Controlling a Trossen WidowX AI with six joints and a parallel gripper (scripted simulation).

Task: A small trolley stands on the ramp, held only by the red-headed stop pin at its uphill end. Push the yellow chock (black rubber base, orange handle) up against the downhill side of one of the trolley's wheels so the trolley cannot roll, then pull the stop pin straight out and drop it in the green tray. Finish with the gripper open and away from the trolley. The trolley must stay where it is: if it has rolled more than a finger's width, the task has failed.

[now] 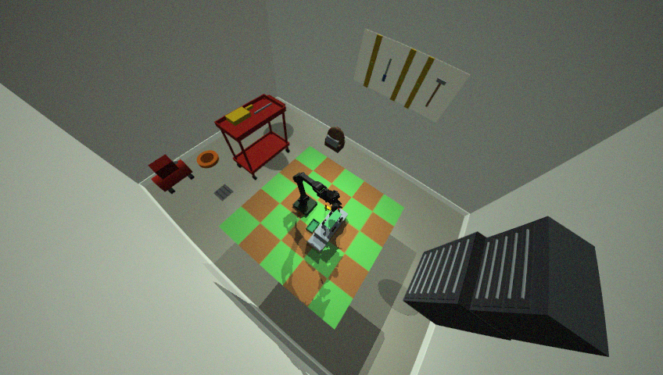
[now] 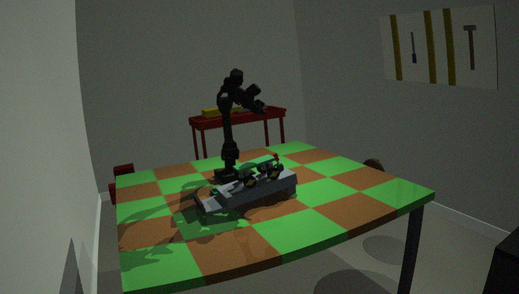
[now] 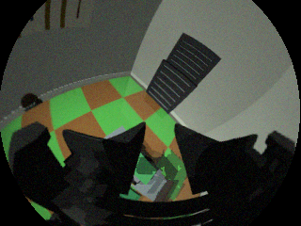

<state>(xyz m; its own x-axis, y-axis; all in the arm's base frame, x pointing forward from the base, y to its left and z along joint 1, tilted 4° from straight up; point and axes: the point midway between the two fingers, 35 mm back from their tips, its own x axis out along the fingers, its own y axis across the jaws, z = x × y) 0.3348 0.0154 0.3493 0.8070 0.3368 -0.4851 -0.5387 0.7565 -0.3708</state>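
The arm [image 1: 320, 187] [image 2: 227, 120] bends over at the top, its gripper [image 1: 338, 207] [image 2: 262, 111] [image 3: 160, 126] angled down above the trolley [image 1: 333, 219] [image 2: 256, 162]. The fingers are parted, grasping nothing.

My arm [image 1: 317, 185] [image 2: 227, 127] stands on its base [image 1: 306, 213] [image 2: 219, 175], lower link nearly upright, pointing to 12 o'clock in exterior view. Elbow bent high; forearm and wrist fold over and down from it, toward 4 o'clock in top view, about 5 o'clock in exterior. My gripper [image 1: 338, 206] [image 2: 262, 110] [image 3: 160, 126] hangs tilted downward, well above base. Jaws part-open, nothing between. In wrist view, dark fingers at 9 and 3 o'clock, tapered tips apart, pointing toward 12.
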